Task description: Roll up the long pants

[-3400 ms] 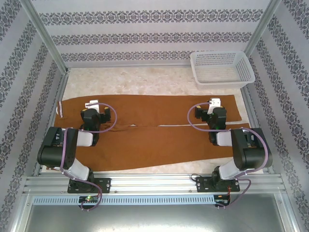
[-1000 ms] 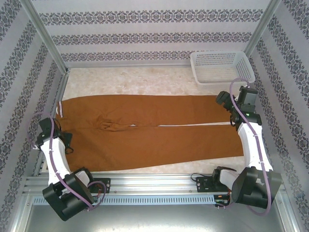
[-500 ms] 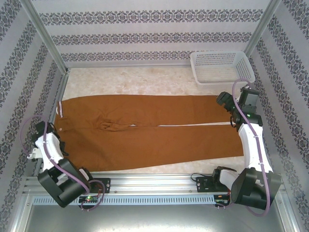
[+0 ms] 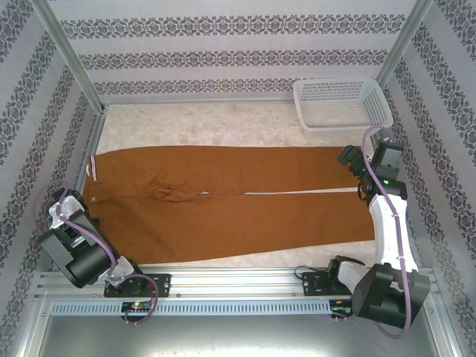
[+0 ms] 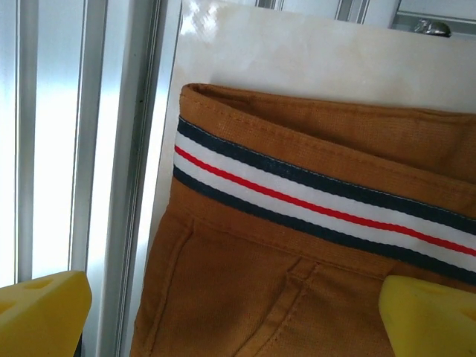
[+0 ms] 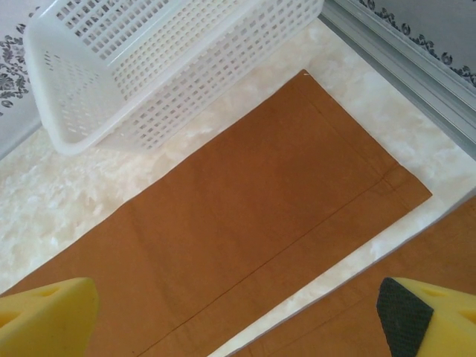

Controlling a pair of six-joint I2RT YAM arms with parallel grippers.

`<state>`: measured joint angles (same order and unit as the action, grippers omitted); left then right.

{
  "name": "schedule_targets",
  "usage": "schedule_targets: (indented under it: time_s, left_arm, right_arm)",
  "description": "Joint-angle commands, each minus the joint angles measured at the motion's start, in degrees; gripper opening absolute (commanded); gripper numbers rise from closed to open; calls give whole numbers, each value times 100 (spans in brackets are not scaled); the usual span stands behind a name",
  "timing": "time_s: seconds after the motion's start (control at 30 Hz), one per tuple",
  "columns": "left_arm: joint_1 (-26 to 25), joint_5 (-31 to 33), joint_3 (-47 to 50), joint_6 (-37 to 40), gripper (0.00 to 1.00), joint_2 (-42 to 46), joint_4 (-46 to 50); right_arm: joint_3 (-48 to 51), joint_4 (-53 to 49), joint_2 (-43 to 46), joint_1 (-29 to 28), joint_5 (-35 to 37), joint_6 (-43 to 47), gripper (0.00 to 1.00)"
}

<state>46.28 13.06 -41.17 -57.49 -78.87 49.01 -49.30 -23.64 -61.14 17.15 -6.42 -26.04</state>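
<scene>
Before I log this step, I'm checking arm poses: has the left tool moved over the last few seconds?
Yes. The left tool has retreated from above the long pants, leftward and toward the near edge, and is now beside the left frame rail.

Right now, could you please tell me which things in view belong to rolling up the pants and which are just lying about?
Belongs to the job: long pants, laid out lengthwise; left hand, open; right hand, open.
Just lying about: white basket, far right corner.
</scene>
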Motion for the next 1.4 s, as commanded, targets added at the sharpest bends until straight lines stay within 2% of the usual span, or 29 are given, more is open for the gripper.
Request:
schedule_targets:
  time_s: [0.0, 0.1, 0.17, 0.2, 0.23, 0.3, 0.53, 0.57, 0.6, 0.63, 0.67, 0.7, 0.93, 1.13, 1.37]
  left_arm:
    - [85, 22, 75, -2, 100, 286, 204]
    - [91, 108, 188, 0, 100, 366, 133]
    - [100, 112, 191, 64, 84, 254, 142]
    - [96, 110, 216, 96, 82, 184, 97]
    - [99, 118, 244, 123, 84, 127, 77]
    - [100, 151, 343, 107, 100, 72, 39]
    - [107, 206, 284, 75, 100, 6, 32]
    - [109, 220, 261, 117, 93, -94, -21]
    - [103, 209, 219, 124, 74, -232, -36]
    - [106, 163, 184, 146, 48, -336, -83]
    - [108, 109, 176, 176, 15, -416, -187]
    - [109, 120, 163, 105, 0, -484, -207]
    - [116, -304, 313, 63, 0, -471, -577]
    - [106, -682, 389, 123, 0, -512, -1126]
    - [109, -1280, -83, 246, 0, -546, -1113]
  right_arm:
    - [49, -252, 112, 50, 175, -173, 98]
    - [44, -737, 112, 149, 555, -307, 96]
    - [21, -1141, 144, 375, 777, -426, 96]
    - [53, -1258, 203, 547, 774, -488, 96]
    - [107, -1312, 274, 704, 724, -533, 96]
    - [282, -1290, 482, 1046, 521, -627, 96]
    - [591, -1282, 694, 1308, 368, -833, 96]
    - [612, -1309, 676, 1317, 352, -866, 96]
    - [627, -1350, 669, 1334, 364, -933, 96]
    - [658, -1389, 673, 1359, 377, -1002, 96]
    - [705, -1439, 690, 1396, 394, -1116, 96]
    - [761, -1505, 732, 1446, 421, -1235, 96]
    - [1340, -2056, 1182, 1994, 232, -2073, 91]
    - [1728, -2412, 1307, 2374, 257, -2079, 88]
    - [2188, -2129, 1485, 2412, -113, -2201, 88]
